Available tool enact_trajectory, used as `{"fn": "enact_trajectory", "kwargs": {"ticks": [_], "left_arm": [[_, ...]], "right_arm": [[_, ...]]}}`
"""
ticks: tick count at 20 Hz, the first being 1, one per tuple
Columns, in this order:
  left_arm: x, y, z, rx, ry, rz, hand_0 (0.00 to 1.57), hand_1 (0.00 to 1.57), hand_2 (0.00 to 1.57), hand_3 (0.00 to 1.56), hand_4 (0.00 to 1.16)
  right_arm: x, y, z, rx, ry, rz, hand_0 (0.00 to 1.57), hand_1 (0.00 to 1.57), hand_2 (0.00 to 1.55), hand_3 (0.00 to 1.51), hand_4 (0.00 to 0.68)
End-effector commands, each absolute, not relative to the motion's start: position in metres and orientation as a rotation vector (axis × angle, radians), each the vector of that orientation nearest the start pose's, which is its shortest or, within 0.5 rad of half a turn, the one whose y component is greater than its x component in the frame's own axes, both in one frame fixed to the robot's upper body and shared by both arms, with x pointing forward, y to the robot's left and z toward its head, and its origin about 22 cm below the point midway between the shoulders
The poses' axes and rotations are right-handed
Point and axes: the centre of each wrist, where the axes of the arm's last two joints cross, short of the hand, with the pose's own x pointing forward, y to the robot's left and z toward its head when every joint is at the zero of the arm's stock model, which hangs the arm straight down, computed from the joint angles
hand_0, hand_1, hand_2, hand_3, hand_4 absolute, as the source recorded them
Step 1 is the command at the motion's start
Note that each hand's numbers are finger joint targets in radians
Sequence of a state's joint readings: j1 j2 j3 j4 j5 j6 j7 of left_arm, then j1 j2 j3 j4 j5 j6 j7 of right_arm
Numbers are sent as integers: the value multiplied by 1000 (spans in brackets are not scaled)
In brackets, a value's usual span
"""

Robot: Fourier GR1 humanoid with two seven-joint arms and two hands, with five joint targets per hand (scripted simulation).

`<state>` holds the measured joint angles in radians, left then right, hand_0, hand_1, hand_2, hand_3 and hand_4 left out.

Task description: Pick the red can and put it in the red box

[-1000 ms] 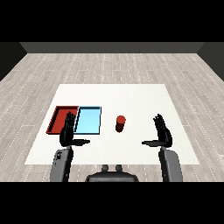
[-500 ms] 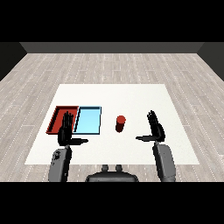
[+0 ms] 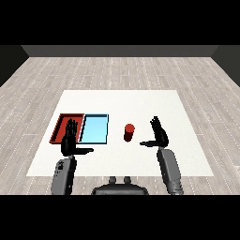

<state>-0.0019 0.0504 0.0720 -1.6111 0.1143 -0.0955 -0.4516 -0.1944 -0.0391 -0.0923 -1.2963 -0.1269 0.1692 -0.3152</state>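
Note:
The red can (image 3: 129,132) stands upright on the white table (image 3: 122,105), just right of the light blue tray (image 3: 94,129). The red tray (image 3: 63,124) lies at the far left, side by side with the blue one. My right hand (image 3: 160,133) is open, fingers straight and thumb pointing left, a short way right of the can and apart from it. My left hand (image 3: 71,140) is open too, raised over the near edge of the red tray and covering part of it.
Grey wooden floor surrounds the table. Both forearms come in from the lower corners. Bare table surface stretches behind the can and trays and to the right of my right hand.
My right hand has moved left toward the can. The left hand has barely shifted. The can and trays stay where they were.

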Motion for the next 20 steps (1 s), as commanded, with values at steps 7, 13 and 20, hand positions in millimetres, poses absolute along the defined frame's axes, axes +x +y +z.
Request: {"fn": "enact_trajectory", "kwargs": {"ticks": [7, 13, 20], "left_arm": [[249, 256, 14, -52, -2057, 60, 0, 0, 0, 0, 0], [236, 260, 5, -66, -2060, 70, 0, 0, 0, 0, 0], [239, 243, 13, -59, -2063, 49, 0, 0, 0, 0, 0]], "right_arm": [[292, -193, -17, 267, -1749, -38, 0, 0, 0, 0, 0], [290, -196, -46, 296, -1725, -62, 0, 0, 0, 0, 0], [288, -172, -49, 317, -1687, -100, 0, 0, 0, 0, 0]]}}
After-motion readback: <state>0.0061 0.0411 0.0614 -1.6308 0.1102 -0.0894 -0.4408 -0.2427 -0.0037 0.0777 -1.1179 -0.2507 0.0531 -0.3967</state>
